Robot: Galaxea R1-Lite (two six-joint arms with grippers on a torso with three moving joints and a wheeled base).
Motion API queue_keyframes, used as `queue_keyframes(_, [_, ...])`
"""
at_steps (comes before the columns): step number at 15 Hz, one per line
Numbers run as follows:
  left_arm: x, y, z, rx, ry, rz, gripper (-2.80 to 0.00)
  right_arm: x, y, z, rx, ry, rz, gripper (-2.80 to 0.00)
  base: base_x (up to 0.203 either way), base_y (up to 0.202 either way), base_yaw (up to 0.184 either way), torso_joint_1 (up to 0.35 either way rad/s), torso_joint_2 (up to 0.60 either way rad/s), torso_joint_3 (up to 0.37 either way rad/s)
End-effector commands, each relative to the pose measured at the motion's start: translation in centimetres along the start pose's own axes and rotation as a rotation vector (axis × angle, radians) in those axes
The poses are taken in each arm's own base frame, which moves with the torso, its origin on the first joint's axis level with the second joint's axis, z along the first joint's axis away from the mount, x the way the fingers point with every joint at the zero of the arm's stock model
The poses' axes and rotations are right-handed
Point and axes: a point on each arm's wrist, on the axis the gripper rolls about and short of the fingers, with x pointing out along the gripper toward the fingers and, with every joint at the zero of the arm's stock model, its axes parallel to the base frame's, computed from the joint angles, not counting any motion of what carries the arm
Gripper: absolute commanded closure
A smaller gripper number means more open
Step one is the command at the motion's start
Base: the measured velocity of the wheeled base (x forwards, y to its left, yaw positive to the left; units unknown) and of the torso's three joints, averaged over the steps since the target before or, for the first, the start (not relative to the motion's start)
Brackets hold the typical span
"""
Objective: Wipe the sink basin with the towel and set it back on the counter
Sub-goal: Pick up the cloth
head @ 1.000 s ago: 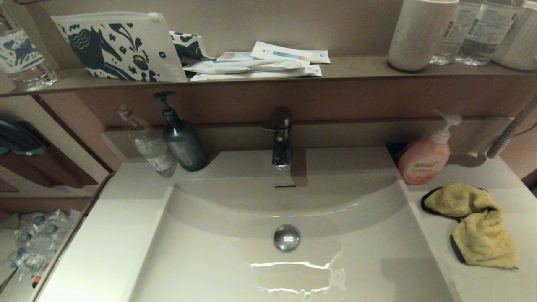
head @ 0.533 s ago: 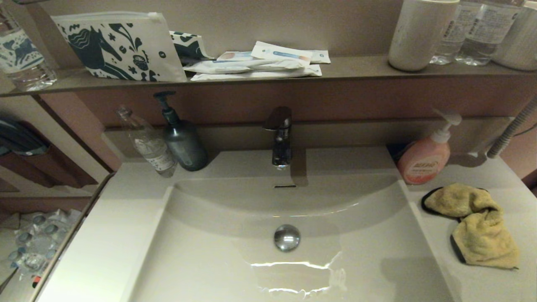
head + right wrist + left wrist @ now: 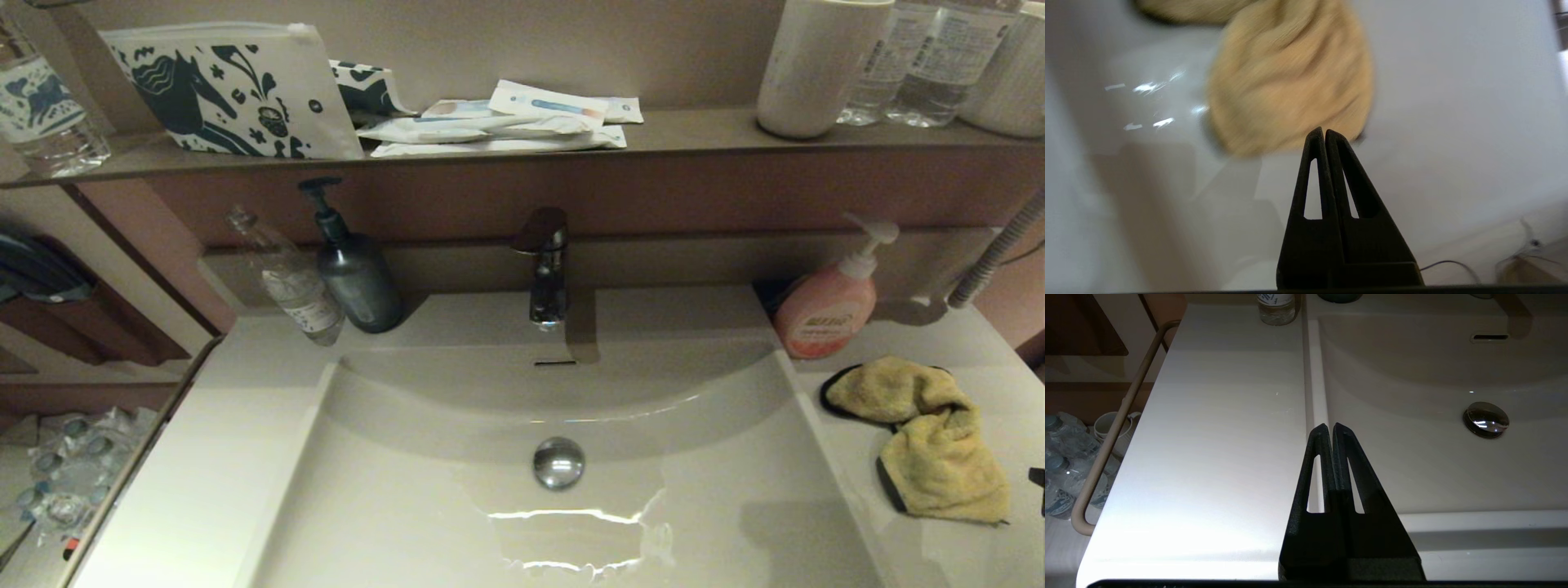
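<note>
The mustard-yellow towel point(image 3: 922, 437) with black edging lies crumpled on the off-white counter point(image 3: 980, 555), to the right of the sink basin point(image 3: 424, 490) and in front of the pink soap bottle point(image 3: 824, 310). The basin's chrome drain plug point(image 3: 558, 463) sits in its middle. My right gripper point(image 3: 1324, 131) is shut and empty, hovering just short of the towel point(image 3: 1290, 77); only its tip point(image 3: 1038, 482) shows at the head view's right edge. My left gripper point(image 3: 1329, 426) is shut and empty, over the counter point(image 3: 1220, 437) beside the basin's left rim.
A tap point(image 3: 545, 261) stands behind the basin. A dark pump bottle point(image 3: 353, 273) and a clear bottle point(image 3: 286, 278) stand at the back left. The brown-grey shelf point(image 3: 694, 131) above carries pouches, a cup and bottles. A rail point(image 3: 1110, 437) runs along the counter's left edge.
A dark tip of my right gripper has come into the head view at the right edge, next to the towel. The towel and everything else have stayed put.
</note>
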Motion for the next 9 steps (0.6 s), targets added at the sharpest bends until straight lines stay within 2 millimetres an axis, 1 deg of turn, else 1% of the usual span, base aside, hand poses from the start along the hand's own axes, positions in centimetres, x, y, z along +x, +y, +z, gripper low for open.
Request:
queue_keyframes(1, [0.0,0.0,0.0,-0.001,0.001,0.001,0.0,2.8,-0.9,0.6,0.004,0.029,-0.042,0.0,0.0,0.0,0.0,0.0,0.0,0.0])
queue_keyframes(2, [0.0,0.0,0.0,-0.001,0.001,0.0,0.0,3.3,-1.3,1.2,0.006,-0.005,-0.056,0.0,0.0,0.0,0.0,0.0,0.0,0.0])
queue_keyframes(3, [0.0,0.0,0.0,0.001,0.001,0.0,0.0,3.3,-1.4,1.6,0.006,-0.018,-0.054,-2.8,0.0,0.0,0.0,0.0,0.0,0.0])
queue_keyframes(5, [0.0,0.0,0.0,-0.001,0.001,0.001,0.0,3.4,-1.3,1.7,-0.023,-0.009,-0.008,-2.8,0.0,0.0,0.0,0.0,0.0,0.0])
queue_keyframes(7, [0.0,0.0,0.0,0.0,0.001,0.0,0.0,3.9,-1.2,2.1,-0.039,-0.002,0.026,-2.8,0.0,0.0,0.0,0.0,0.0,0.0])
queue_keyframes(9, [0.0,0.0,0.0,0.001,0.001,0.0,0.0,5.2,-1.2,2.7,-0.039,0.016,0.031,-2.8,0.0,0.0,0.0,0.0,0.0,0.0])
